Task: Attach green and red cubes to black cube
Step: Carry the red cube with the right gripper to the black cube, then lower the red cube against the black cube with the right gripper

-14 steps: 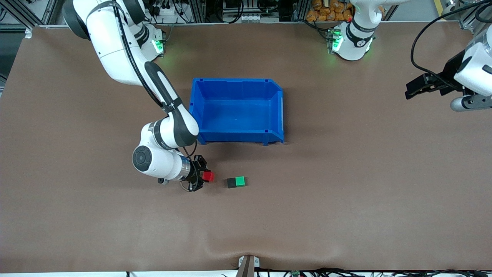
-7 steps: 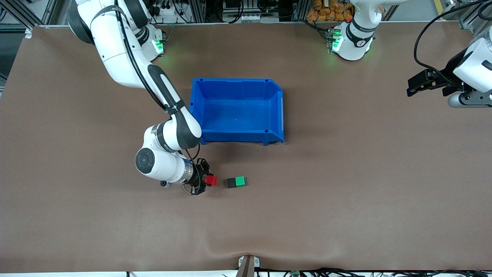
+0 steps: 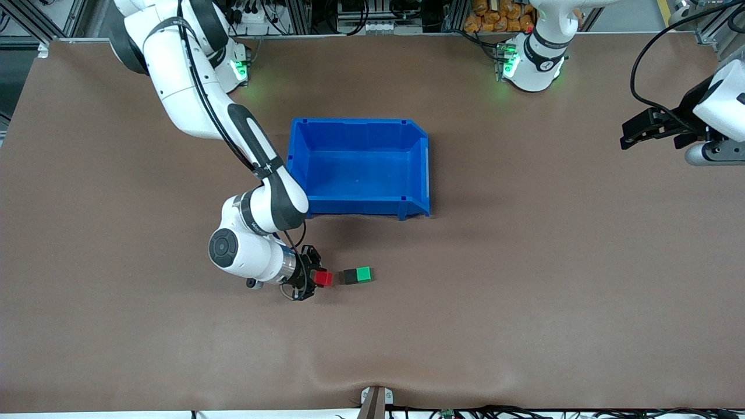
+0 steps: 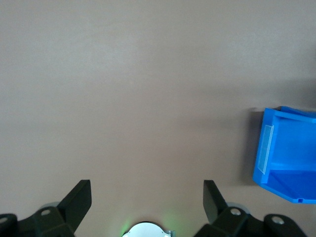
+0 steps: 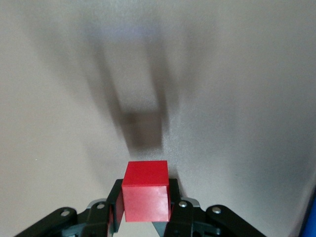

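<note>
One of two joins appears done. Blue bin [image 3: 361, 169], upper centre of the front view, sits empty. Left gripper [image 3: 637, 131], at the upper right edge, waits with fingers spread and nothing between them. Right gripper [image 3: 311, 278], lower centre, is clenched on the red cube [image 3: 323, 279], close beside the black cube [image 3: 350, 276] but apart from it. Green cube [image 3: 364, 274] already touches the black cube's other face. Remaining: press red against black.

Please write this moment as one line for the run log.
right gripper: shut on red cube, beside black cube | green cube: touching black cube | left gripper: open, waits at table end
</note>
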You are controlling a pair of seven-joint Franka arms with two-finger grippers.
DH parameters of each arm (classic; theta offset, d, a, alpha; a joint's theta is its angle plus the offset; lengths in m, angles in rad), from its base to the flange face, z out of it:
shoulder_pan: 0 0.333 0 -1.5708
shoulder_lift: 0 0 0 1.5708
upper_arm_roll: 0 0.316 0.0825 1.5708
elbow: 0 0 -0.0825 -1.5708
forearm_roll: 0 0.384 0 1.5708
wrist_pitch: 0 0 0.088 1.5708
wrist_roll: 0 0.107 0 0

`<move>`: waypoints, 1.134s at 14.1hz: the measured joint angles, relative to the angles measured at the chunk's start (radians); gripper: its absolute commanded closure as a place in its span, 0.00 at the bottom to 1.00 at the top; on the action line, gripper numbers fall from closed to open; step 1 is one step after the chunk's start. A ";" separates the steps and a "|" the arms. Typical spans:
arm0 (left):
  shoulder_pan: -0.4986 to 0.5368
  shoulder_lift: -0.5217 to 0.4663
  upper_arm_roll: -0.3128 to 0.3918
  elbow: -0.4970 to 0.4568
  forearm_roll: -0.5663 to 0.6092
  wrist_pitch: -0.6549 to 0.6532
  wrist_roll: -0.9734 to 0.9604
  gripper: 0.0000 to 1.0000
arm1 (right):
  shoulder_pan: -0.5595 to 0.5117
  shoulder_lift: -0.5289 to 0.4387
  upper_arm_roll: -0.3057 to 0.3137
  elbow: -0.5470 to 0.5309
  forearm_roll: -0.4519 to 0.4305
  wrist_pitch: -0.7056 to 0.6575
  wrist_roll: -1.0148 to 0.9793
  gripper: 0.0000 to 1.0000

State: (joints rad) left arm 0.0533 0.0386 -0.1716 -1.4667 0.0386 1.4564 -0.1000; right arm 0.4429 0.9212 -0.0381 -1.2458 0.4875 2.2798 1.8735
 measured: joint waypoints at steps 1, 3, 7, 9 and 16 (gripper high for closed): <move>0.000 0.000 0.000 0.000 0.000 0.000 0.000 0.00 | 0.002 0.004 0.000 0.005 0.000 0.000 0.000 1.00; 0.000 0.000 -0.003 -0.001 0.000 0.000 0.001 0.00 | 0.006 0.006 0.000 0.006 0.000 0.000 0.000 1.00; -0.002 0.000 -0.008 -0.001 0.000 0.001 0.001 0.00 | 0.020 0.022 -0.001 0.016 -0.001 0.003 0.000 1.00; -0.002 0.000 -0.010 -0.002 0.000 0.001 0.001 0.00 | 0.025 0.034 -0.002 0.025 -0.001 0.005 0.000 1.00; -0.002 0.001 -0.010 -0.002 0.000 0.011 0.001 0.00 | 0.037 0.053 -0.002 0.040 -0.001 0.016 0.000 1.00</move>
State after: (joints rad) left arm 0.0513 0.0395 -0.1813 -1.4689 0.0386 1.4677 -0.0994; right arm 0.4800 0.9744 -0.0398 -1.2053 0.4863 2.2957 1.8735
